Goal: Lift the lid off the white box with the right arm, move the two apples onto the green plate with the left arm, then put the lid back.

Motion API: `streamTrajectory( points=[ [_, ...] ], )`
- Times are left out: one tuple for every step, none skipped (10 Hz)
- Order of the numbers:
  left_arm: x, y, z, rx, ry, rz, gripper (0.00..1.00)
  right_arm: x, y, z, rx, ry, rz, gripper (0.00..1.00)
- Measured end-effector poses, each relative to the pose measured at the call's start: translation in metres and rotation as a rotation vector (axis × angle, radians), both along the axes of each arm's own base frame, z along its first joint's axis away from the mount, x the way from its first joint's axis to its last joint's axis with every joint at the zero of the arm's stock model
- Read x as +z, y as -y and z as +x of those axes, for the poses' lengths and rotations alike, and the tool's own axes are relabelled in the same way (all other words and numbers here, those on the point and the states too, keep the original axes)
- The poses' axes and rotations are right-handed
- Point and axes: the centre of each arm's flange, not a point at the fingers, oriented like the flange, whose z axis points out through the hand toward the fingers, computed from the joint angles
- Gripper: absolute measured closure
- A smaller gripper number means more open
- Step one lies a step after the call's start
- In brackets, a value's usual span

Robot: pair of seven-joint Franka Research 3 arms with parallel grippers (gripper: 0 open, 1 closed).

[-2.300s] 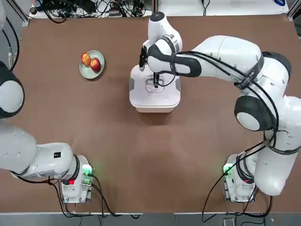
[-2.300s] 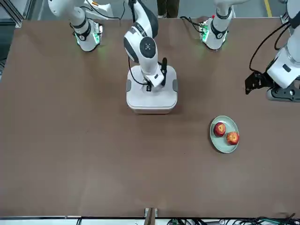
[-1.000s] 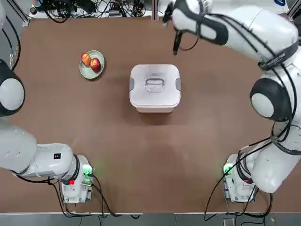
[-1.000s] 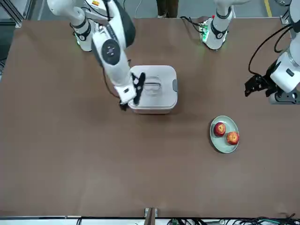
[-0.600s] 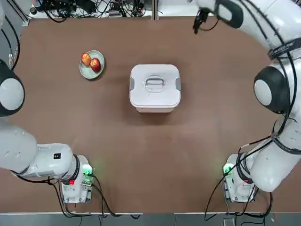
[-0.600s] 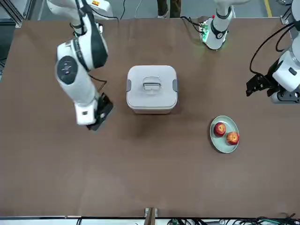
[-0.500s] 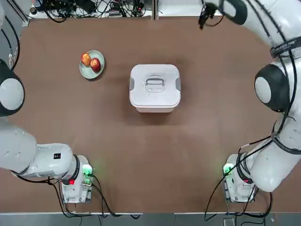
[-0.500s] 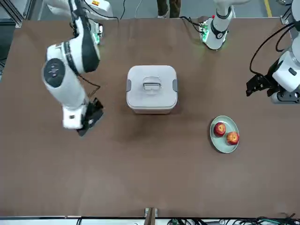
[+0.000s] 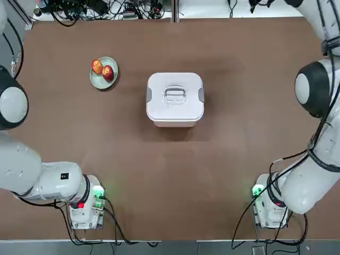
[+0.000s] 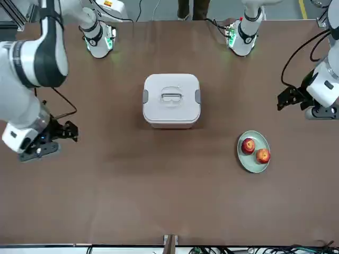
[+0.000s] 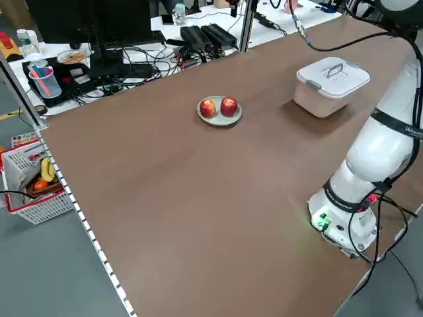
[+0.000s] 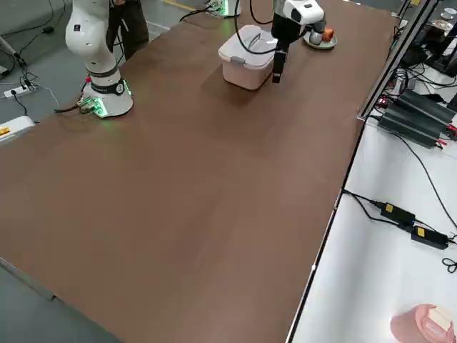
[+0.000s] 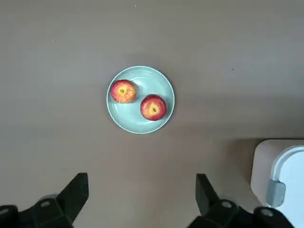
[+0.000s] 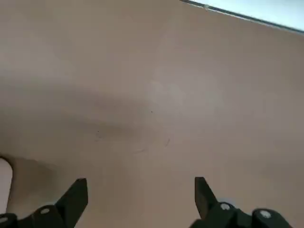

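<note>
The lid (image 9: 175,95) sits on the white box (image 9: 175,121) at the table's middle, handle flat, and nothing touches it. Both apples (image 9: 96,66) (image 9: 108,73) lie side by side on the green plate (image 9: 103,79), left of the box. My right gripper (image 10: 70,132) hangs open and empty, well off to the box's right and raised. Its wrist view shows only bare table between the fingers (image 14: 71,197). My left gripper (image 13: 141,199) is open, high above the plate (image 13: 140,121) at the table's left side, holding nothing.
Cables, power bricks and a monitor line the far edge (image 11: 198,36). The arm bases (image 9: 85,204) (image 9: 268,204) stand at the near corners. Bare brown tabletop surrounds the box and plate. A red basket (image 11: 33,178) sits on the floor off the left side.
My right gripper left the lid's handle, rose and swung away to the far right. The lid stayed on the box. Apples, plate and left arm did not move.
</note>
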Motion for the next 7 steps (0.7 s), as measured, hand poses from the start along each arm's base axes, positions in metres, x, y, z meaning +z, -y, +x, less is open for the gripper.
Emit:
streamTrajectory(
  points=[
    [-0.003,0.000,0.002,0.003,-0.002,-0.001,0.00,0.010,0.023,-0.005,-0.060,-0.002,0.011,0.00],
    [-0.005,0.001,0.003,0.003,-0.005,-0.001,0.00,0.028,0.051,-0.016,-0.104,-0.007,0.031,0.00],
    [-0.007,0.001,0.004,0.002,-0.006,-0.001,0.00,0.050,0.077,-0.033,-0.132,-0.015,0.043,0.00],
    [-0.007,0.002,0.004,0.001,-0.007,-0.001,0.00,0.069,0.093,-0.051,-0.145,-0.026,0.051,0.00],
    [-0.007,0.002,0.004,0.000,-0.006,-0.001,0.00,0.085,0.099,-0.066,-0.158,-0.039,0.046,0.00],
    [-0.007,0.002,0.004,0.001,-0.006,-0.002,0.00,0.094,0.098,-0.075,-0.181,-0.048,0.030,0.00],
    [-0.007,0.002,0.004,0.001,-0.007,-0.002,0.00,0.096,0.091,-0.077,-0.195,-0.051,0.020,0.00]
  ],
)
